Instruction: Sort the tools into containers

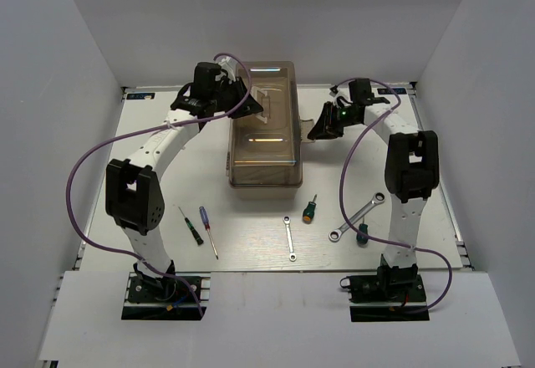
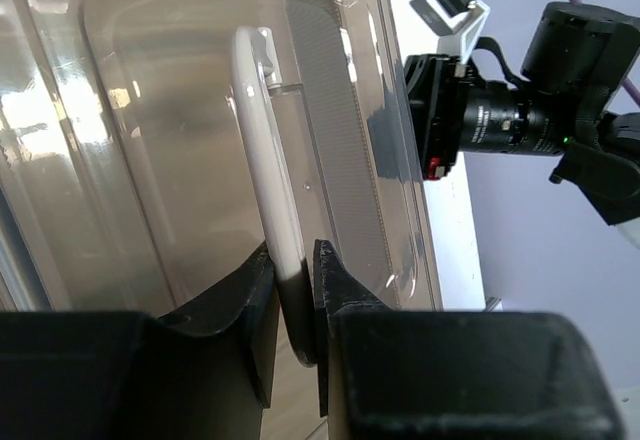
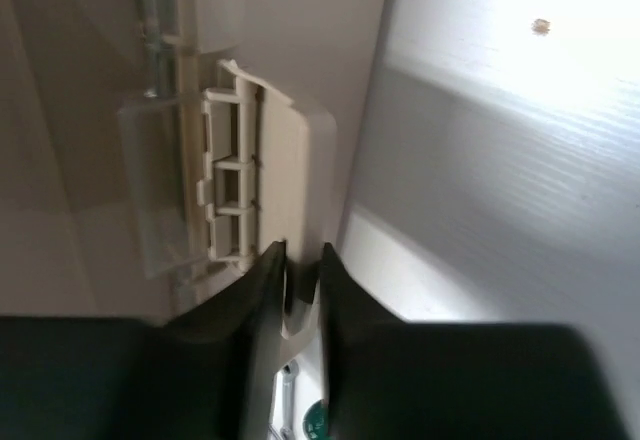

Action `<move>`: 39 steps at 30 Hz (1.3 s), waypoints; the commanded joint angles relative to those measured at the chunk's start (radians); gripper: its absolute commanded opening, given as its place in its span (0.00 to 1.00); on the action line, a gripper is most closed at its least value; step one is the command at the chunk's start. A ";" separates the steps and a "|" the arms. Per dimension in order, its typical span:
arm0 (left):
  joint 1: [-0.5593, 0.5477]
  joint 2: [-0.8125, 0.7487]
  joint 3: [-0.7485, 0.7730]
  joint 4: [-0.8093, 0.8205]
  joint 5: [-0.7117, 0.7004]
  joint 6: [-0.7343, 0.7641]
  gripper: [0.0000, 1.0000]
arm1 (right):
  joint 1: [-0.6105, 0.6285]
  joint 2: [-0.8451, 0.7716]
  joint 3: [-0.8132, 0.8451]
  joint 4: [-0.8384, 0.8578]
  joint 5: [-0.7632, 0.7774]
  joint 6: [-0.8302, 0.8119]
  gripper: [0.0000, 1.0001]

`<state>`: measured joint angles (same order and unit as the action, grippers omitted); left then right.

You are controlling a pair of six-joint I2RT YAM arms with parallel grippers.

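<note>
Left wrist shows my left gripper (image 2: 295,260) clamped on the white handle (image 2: 262,160) of the brown-lidded beige toolbox (image 1: 264,138), right wrist shows my right gripper (image 3: 300,255) pinching its beige side latch (image 3: 285,160), so lifting before that unclips could drag the box onto the hand tools (image 1: 290,240) loose on the worktop (image 1: 251,234).

Top view: even overhead light, soft arm shadows on the pale wood-grain surface (image 1: 251,226), glare streak on the translucent brown plastic lid (image 1: 263,155). Left wrist: bright reflections across the lid, curved white plastic handle (image 2: 265,160) sharp, left black fingers (image 2: 240,310) dark and soft-edged. Right wrist: surface blown out top right, right black fingers (image 3: 255,300) underexposed, beige plastic latch (image 3: 290,160) slightly blurred.
</note>
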<state>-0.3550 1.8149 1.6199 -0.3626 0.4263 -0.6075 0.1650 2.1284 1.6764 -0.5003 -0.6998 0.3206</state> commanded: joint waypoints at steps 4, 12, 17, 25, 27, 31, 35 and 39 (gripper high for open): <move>-0.016 0.011 0.024 -0.019 -0.014 0.023 0.00 | -0.004 0.010 -0.015 0.132 -0.144 0.003 0.00; 0.059 -0.045 0.135 -0.111 -0.070 0.035 0.00 | -0.047 -0.031 0.006 0.157 -0.084 -0.008 0.00; 0.128 -0.080 0.198 -0.197 -0.141 0.045 0.00 | -0.096 -0.048 0.009 0.141 -0.055 -0.022 0.00; 0.215 -0.157 0.154 -0.283 -0.216 0.080 0.00 | -0.140 -0.073 -0.026 0.137 -0.053 -0.040 0.00; 0.228 -0.187 0.115 -0.302 -0.241 0.080 0.00 | -0.150 -0.076 -0.027 0.134 -0.053 -0.046 0.00; 0.251 -0.226 0.048 -0.326 -0.293 0.089 0.00 | -0.151 -0.071 -0.023 0.134 -0.056 -0.049 0.00; 0.272 -0.265 -0.014 -0.338 -0.334 0.080 0.10 | -0.153 -0.068 -0.021 0.137 -0.067 -0.048 0.00; 0.293 -0.289 -0.035 -0.363 -0.357 0.080 0.52 | -0.153 -0.070 -0.023 0.138 -0.078 -0.049 0.01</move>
<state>-0.0826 1.6115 1.5898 -0.7033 0.1314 -0.5297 0.0395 2.1197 1.6508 -0.4049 -0.7826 0.3096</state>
